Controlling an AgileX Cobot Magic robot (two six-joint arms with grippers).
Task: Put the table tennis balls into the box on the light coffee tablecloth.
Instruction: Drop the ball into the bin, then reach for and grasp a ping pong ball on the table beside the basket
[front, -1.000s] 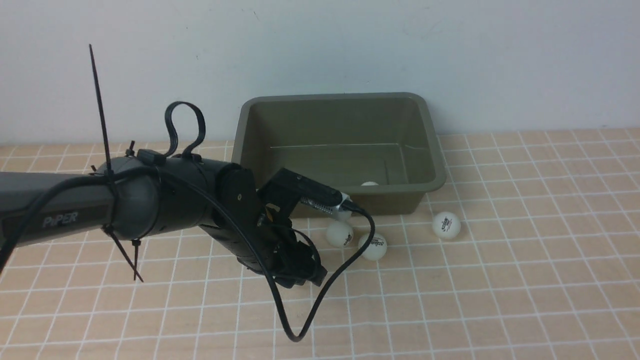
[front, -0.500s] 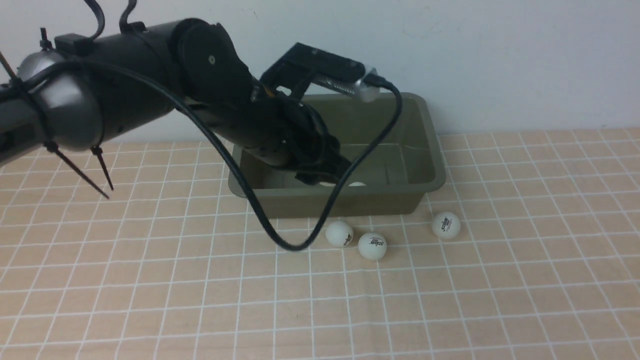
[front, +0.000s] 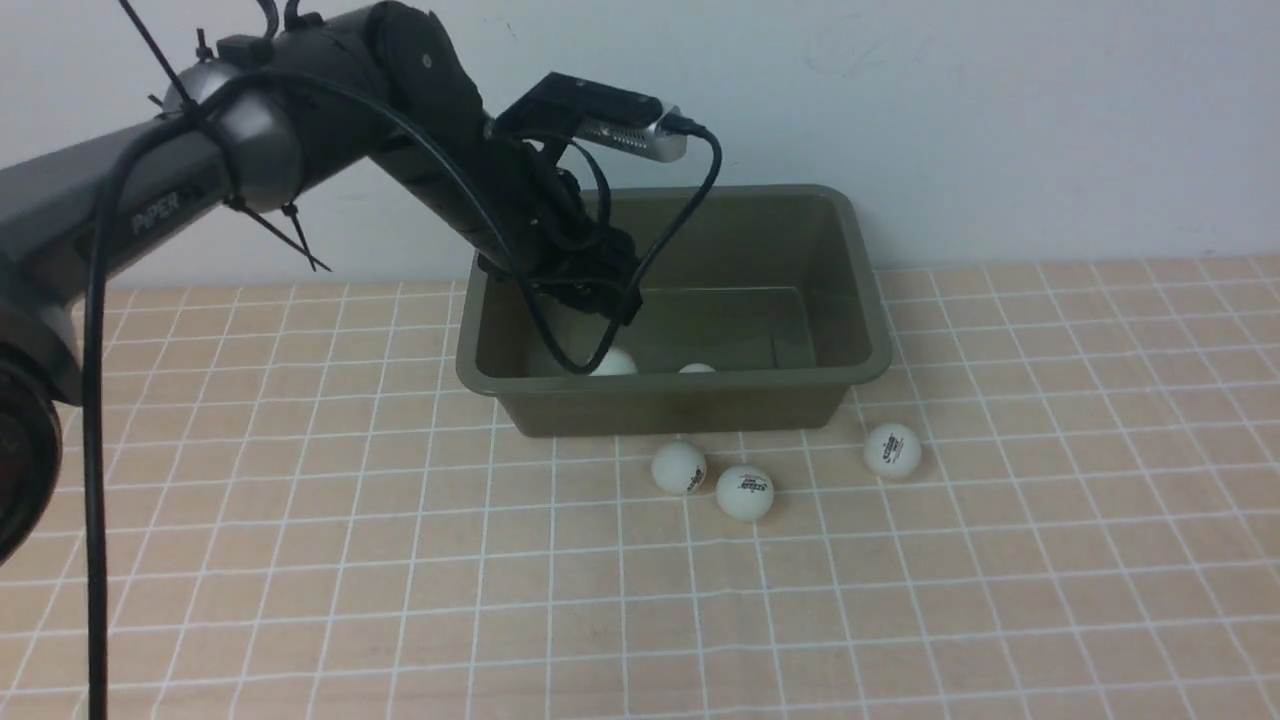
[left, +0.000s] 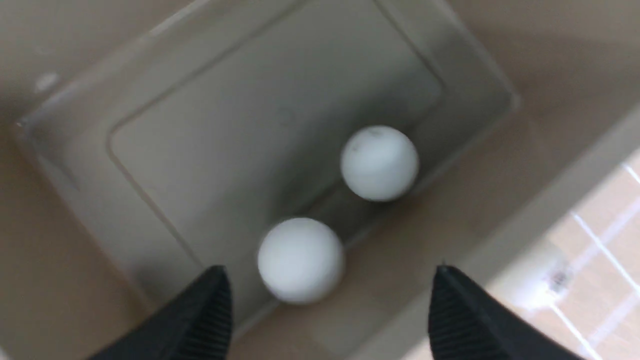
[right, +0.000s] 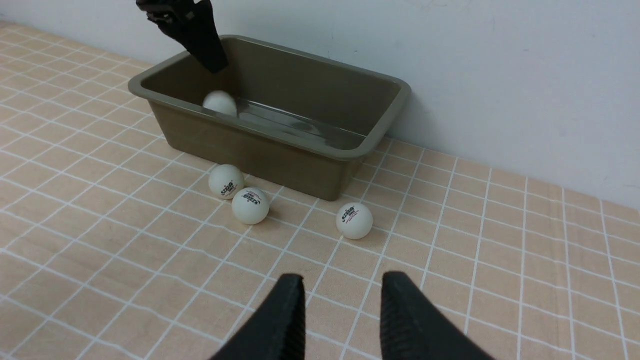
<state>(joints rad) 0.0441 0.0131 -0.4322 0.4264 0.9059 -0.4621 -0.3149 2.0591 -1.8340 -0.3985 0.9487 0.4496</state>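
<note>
Two of the table tennis balls (front: 612, 362) are inside the box (front: 868, 300), both along its near long wall. One (left: 301, 260) is toward the box's left end and the other (left: 380, 162) is nearer the middle of that wall, with a clear gap between them. The first is blurred in the left wrist view, so it is unclear whether it rests on the box floor. The left gripper (left: 330, 272) hangs over the left part of the box, pointing down into it. Its jaws stand wide apart; that first ball is below and between the two black fingers (left: 200, 320) and touches neither. Three more balls lie outside the box on the light coffee tablecloth (front: 400, 600). Two (front: 679, 467) (front: 745, 492) lie close together just in front of the middle of the near wall, and a third (front: 893, 450) lies alone off the box's front right corner. The box stands on the cloth with its far side next to the pale wall (front: 1000, 120). The right gripper (right: 340, 280) hovers over the cloth well in front of the box, on the near side of the three loose balls. It is part open and holds nothing.
</note>
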